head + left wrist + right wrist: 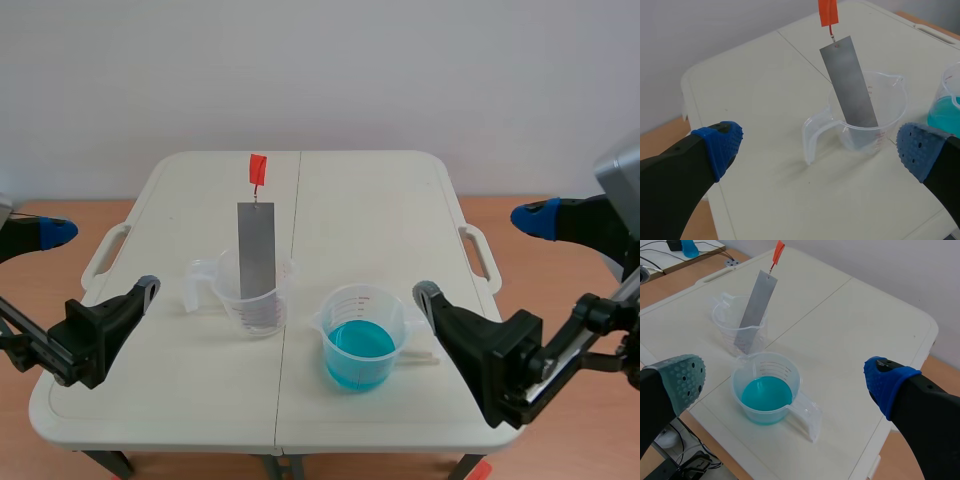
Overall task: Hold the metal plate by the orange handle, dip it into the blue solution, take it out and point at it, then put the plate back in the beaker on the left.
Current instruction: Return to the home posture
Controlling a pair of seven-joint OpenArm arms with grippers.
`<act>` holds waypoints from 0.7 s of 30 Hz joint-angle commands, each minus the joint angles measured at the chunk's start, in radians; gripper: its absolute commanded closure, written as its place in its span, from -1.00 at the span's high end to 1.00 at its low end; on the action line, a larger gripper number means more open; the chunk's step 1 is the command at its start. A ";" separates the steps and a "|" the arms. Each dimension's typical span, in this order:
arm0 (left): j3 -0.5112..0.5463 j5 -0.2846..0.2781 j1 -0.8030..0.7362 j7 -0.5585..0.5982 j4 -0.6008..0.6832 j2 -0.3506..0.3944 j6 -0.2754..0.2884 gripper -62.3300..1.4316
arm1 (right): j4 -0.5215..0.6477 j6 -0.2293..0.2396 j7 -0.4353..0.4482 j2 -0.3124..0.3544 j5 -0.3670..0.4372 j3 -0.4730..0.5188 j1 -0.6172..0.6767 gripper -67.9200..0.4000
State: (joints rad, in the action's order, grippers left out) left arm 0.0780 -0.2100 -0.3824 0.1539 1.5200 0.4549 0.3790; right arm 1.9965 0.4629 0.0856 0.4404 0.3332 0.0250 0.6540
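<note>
surface: white table (360, 210) | on it: clear beaker (228, 296) | near it: beaker of blue solution (346, 306)
</note>
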 commanded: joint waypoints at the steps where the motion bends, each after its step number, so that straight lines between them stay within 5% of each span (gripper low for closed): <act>1: 0.011 -0.010 0.003 0.014 0.015 0.011 0.002 1.00 | 0.020 -0.004 0.014 0.002 0.011 0.009 -0.009 0.96; 21: 0.011 -0.010 0.003 0.014 0.015 0.011 0.002 1.00 | 0.019 -0.003 -0.005 0.002 0.010 0.009 -0.008 0.96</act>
State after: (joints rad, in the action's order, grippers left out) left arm 0.0780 -0.2100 -0.3824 0.1543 1.5200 0.4549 0.3790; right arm 1.9965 0.4633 0.0628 0.4404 0.3328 0.0250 0.6540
